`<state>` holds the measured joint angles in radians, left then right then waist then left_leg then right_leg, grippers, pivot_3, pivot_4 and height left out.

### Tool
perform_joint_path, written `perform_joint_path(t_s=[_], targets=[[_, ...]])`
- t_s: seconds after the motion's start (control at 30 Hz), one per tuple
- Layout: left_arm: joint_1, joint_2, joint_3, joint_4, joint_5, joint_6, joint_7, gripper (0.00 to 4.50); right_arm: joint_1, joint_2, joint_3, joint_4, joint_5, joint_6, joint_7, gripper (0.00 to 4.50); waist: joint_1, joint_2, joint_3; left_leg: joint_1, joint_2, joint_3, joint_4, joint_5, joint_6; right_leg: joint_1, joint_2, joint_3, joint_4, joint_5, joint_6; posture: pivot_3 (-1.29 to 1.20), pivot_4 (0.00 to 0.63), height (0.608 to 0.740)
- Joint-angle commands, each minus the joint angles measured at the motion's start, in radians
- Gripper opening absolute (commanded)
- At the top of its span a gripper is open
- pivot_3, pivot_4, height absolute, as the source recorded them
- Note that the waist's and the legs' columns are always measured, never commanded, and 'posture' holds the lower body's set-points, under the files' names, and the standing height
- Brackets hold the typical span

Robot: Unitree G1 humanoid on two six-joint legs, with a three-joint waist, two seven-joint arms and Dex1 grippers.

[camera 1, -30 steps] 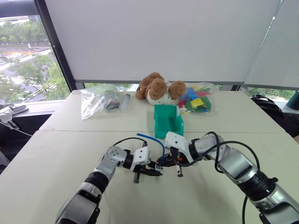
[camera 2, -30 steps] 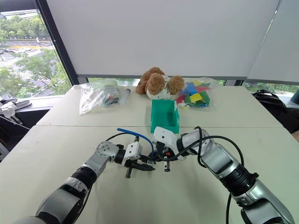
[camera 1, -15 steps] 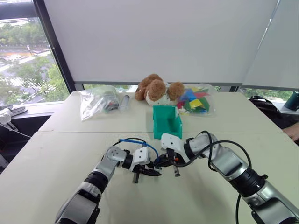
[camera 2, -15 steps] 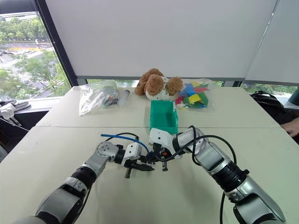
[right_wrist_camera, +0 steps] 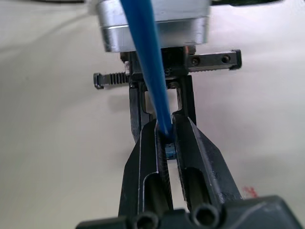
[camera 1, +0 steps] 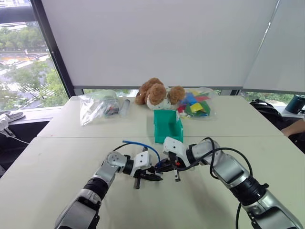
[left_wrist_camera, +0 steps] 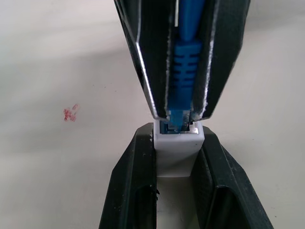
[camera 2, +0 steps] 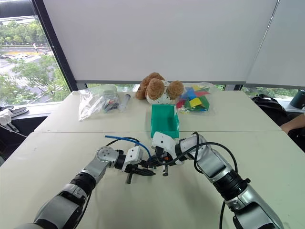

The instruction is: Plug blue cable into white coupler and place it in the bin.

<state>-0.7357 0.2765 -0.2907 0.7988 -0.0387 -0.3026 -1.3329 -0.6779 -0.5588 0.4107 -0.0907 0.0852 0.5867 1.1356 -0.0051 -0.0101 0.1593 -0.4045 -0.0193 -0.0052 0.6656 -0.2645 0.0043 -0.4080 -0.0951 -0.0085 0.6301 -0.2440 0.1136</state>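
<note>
- My left gripper (left_wrist_camera: pixel 176 143) is clamped on the white coupler (left_wrist_camera: pixel 177 150), a tiny white rectangular plastic block pinched between its two black fingers (left_wrist_camera: pixel 128 186), just above the pale tabletop (camera 1: pixel 57 157).
- My right gripper (right_wrist_camera: pixel 165 138) is closed on the blue cable (right_wrist_camera: pixel 147 62), a thin, flexible light-blue cord, gripping it right behind the ribbed blue plug (left_wrist_camera: pixel 183 67).
- In the left wrist view I see the plug's tip sitting in the mouth of the coupler; how deep it sits I cannot tell.
- From the head camera I see both grippers meeting tip to tip near the middle of the table, the left gripper (camera 1: pixel 151 176) pointing right and the right gripper (camera 1: pixel 167 167) pointing left.
- The cable arcs up and away from the plug, its free end (camera 1: pixel 125 141) hanging in the air over my left forearm.
- The bin (camera 1: pixel 167 128), a small teal-green open-top plastic box, stands on the table just beyond the grippers, apart from them.
- Behind the bin lie a brown teddy bear (camera 1: pixel 156 92), a clear bag of coloured pieces (camera 1: pixel 196 103) and another clear plastic bag (camera 1: pixel 99 104).
- A small red mark (left_wrist_camera: pixel 70 113) stains the tabletop beside the coupler.
</note>
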Motion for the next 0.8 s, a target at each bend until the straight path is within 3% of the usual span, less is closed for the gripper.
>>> perform_joint_path(t_s=[0.03, 0.2, 0.23, 0.37, 0.63, 0.8], targets=[[0.035, 0.048, 0.035, -0.093, -0.029, 0.067, -0.004, 1.80, -0.013, -0.001, -0.081, -0.068, 0.063, 0.105, -0.026, 0.00, -0.006, 0.000, 0.000, -0.002, 0.000, 0.000, 0.000, 0.000, 0.000, -0.002, 0.000, 0.000, 0.000, 0.000, 0.000, 0.00, 0.150, 0.740], [0.093, 0.123, 0.087, -0.257, -0.076, 0.166, 0.024, 4.29, -0.089, -0.001, -0.204, -0.098, 0.148, 0.210, -0.074, 0.00, -0.007, 0.002, 0.002, -0.005, 0.000, 0.001, -0.003, 0.000, 0.000, -0.008, -0.002, 0.001, 0.000, 0.000, 0.000, 0.00, 0.150, 0.740], [0.104, 0.136, 0.101, -0.286, -0.087, 0.189, 0.034, 4.40, -0.110, 0.003, -0.226, -0.090, 0.158, 0.226, -0.091, 0.00, -0.007, 0.002, 0.003, -0.006, -0.001, 0.001, -0.003, 0.000, 0.000, -0.008, -0.002, 0.001, 0.000, 0.000, 0.000, 0.00, 0.150, 0.740], [0.148, 0.178, 0.184, -0.410, -0.151, 0.308, 0.098, 4.40, -0.259, 0.026, -0.294, 0.076, 0.152, 0.253, -0.187, 0.00, -0.008, 0.002, 0.003, -0.008, -0.001, 0.001, -0.003, 0.000, 0.000, -0.011, -0.004, 0.001, 0.000, 0.000, 0.000, 0.00, 0.150, 0.740], [0.252, 0.239, 0.278, -0.678, -0.277, 0.586, 0.198, 4.40, -0.587, 0.135, -0.270, 0.836, 0.046, -0.005, -0.237, 0.00, -0.012, 0.003, 0.003, -0.008, -0.001, 0.003, -0.007, 0.000, -0.001, -0.013, -0.005, 0.003, 0.000, 0.000, 0.000, 0.00, 0.150, 0.740], [0.289, 0.254, 0.302, -0.783, -0.321, 0.676, 0.244, 4.40, -0.697, 0.206, -0.265, 1.198, -0.027, -0.162, -0.258, 0.00, -0.016, 0.003, 0.003, -0.008, -0.002, 0.006, -0.013, 0.002, -0.004, -0.017, -0.003, 0.003, 0.000, 0.000, 0.000, 0.00, 0.150, 0.740]])
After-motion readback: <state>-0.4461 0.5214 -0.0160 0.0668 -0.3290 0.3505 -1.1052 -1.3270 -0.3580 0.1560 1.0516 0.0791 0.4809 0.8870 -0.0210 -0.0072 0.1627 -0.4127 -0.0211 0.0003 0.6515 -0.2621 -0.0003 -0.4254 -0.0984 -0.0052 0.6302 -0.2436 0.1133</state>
